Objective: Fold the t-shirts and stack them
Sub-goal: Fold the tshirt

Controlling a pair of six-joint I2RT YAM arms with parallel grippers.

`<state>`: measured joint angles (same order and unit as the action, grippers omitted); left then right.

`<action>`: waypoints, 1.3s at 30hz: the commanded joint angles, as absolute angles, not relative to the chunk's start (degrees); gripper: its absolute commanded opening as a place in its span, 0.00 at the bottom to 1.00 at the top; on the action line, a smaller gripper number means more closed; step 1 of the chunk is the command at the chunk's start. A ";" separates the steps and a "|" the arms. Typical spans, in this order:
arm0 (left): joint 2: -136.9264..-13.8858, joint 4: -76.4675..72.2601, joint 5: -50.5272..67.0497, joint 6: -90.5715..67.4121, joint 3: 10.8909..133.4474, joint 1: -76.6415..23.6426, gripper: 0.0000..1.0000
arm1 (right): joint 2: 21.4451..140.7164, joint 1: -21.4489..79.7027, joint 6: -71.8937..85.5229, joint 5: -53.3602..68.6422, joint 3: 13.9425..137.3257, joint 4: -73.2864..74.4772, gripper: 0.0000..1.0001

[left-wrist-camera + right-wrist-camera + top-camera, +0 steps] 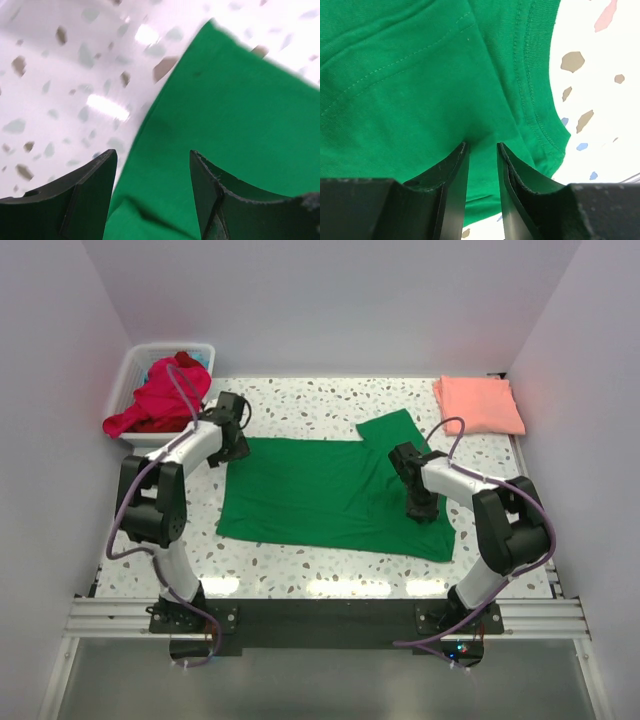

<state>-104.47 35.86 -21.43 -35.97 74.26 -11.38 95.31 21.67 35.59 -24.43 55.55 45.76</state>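
While the green t-shirt [320, 495] lies spread flat in the middle of the speckled table [300, 405], you have your left gripper [152, 165] at its far left corner. Its jaws stand wide apart and the edge of the cloth runs between them, not squeezed. Your right gripper [482, 147] is down on the right side of the shirt, near the sleeve, with the jaws almost together and no cloth pinched between. The salmon-pink t-shirt [478, 403] lies folded at the far right corner. The red t-shirts [165, 395] are heaped in the white basket [130, 365] at the far left.
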 commanded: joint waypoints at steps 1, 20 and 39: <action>-109.59 31.12 -18.38 -36.39 82.87 -11.43 0.65 | 92.55 21.36 36.91 -26.37 59.66 47.11 0.33; -128.85 34.28 -24.96 -37.70 103.89 -11.34 0.60 | 100.98 21.36 33.31 -25.58 79.62 46.58 0.33; -130.96 36.74 -29.27 -39.73 103.27 -10.99 0.18 | 113.28 15.74 31.20 -23.38 96.56 43.16 0.34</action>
<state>-129.88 35.73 -27.14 -39.38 101.80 -11.38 109.40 18.74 32.21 -23.97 89.56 45.84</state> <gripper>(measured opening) 0.232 0.335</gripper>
